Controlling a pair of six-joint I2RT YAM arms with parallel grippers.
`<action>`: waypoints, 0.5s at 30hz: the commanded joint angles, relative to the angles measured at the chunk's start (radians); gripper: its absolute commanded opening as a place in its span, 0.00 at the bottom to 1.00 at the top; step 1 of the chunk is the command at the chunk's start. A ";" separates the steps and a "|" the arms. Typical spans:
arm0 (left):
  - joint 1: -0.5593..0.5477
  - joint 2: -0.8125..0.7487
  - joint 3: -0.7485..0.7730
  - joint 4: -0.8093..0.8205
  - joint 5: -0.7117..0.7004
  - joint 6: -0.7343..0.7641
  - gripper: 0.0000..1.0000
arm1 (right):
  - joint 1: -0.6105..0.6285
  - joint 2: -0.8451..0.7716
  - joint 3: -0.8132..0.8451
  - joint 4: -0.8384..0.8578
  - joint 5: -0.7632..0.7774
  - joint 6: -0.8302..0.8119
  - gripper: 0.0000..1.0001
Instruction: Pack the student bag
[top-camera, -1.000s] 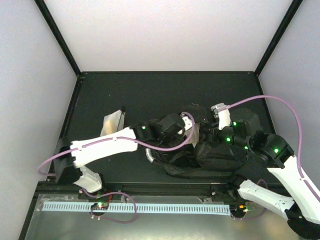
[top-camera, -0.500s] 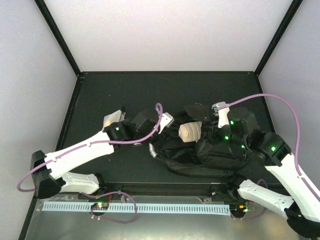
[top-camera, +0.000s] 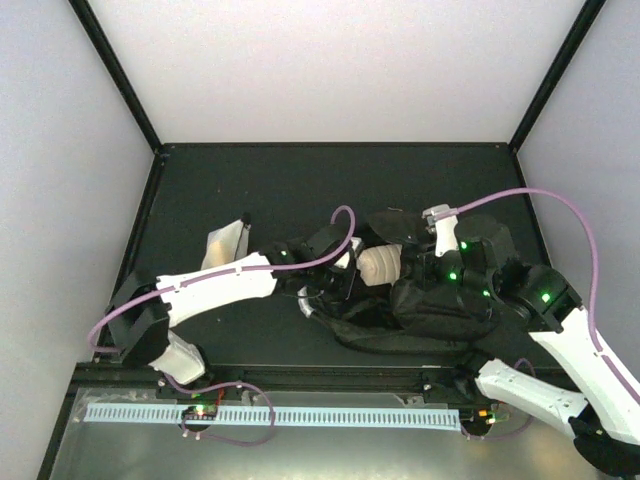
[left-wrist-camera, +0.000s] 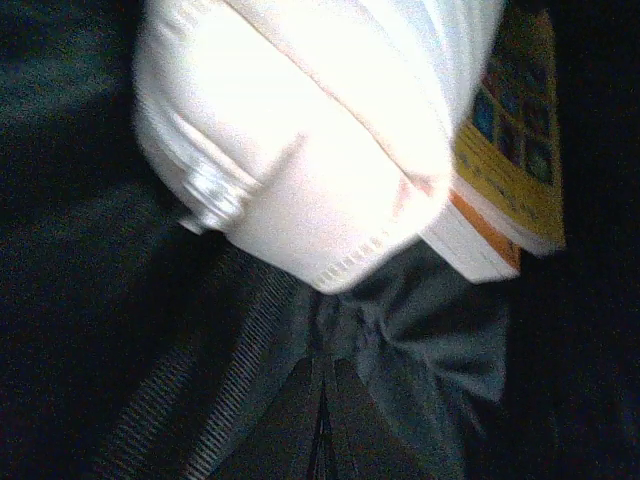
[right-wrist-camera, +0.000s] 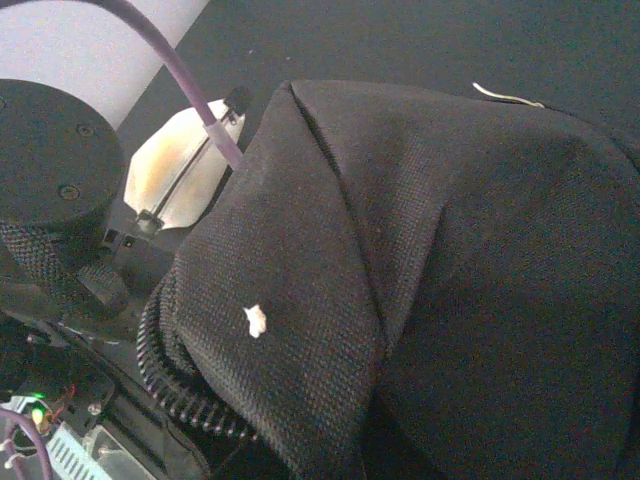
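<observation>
The student bag (top-camera: 430, 310), a large black backpack, lies at centre right with its mouth facing left. A cream zipped pouch (top-camera: 380, 265) pokes out of that mouth, and beside it is a yellow book (left-wrist-camera: 510, 150). The pouch (left-wrist-camera: 300, 130) fills the top of the left wrist view. My left gripper (top-camera: 345, 280) sits at the bag's left rim, shut, with black fabric (left-wrist-camera: 400, 320) puckered at its tips (left-wrist-camera: 325, 365). My right gripper (top-camera: 420, 272) is at the bag's upper rim. Its fingers are buried under lifted bag fabric (right-wrist-camera: 330, 300).
A small whitish plastic pouch (top-camera: 222, 245) lies flat on the dark table to the left of the bag and also shows as the pale pouch (right-wrist-camera: 180, 165) in the right wrist view. The left arm's purple cable (top-camera: 330, 235) loops over the bag's mouth.
My left gripper drew back left from the bag, then returned to its left rim and closed. The cream pouch now shows uncovered in the mouth. The right arm stayed put.
</observation>
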 joint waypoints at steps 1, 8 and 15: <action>-0.021 -0.014 -0.006 0.071 -0.246 -0.174 0.02 | 0.000 -0.031 -0.010 0.131 -0.054 -0.007 0.04; -0.041 -0.042 -0.091 0.250 -0.365 -0.221 0.02 | 0.001 -0.030 -0.013 0.142 -0.064 -0.005 0.04; -0.041 0.083 -0.073 0.443 -0.227 -0.240 0.02 | 0.001 -0.020 -0.021 0.189 -0.150 0.001 0.03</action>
